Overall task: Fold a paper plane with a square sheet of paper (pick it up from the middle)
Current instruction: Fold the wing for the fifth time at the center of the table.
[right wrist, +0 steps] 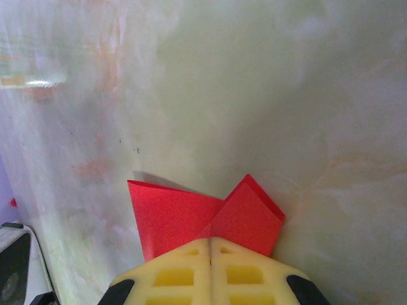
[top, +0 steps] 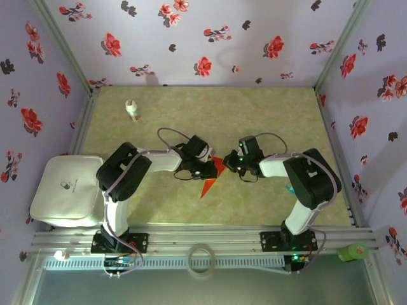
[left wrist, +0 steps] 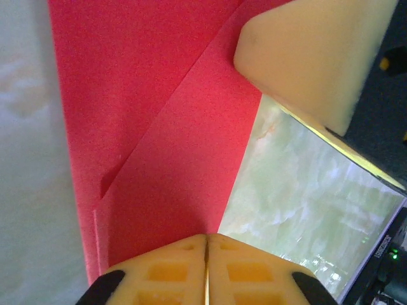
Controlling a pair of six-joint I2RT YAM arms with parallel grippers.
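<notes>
red sheet [top: 208,184]: looks thin, light, floppy, likely tears easily. left gripper [left wrist: 206,238] is closing on its 9 o'clock edge, right gripper [right wrist: 211,241] shut on 3 o'clock; best held at creases.

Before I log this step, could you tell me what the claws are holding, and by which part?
The red paper, apparently: left claw closing on a creased edge, right claw pinching its folded flaps.

Left arm [top: 127,171] and right arm [top: 305,175] elbowed inward, left jaws nearly shut, right jaws shut.
</notes>
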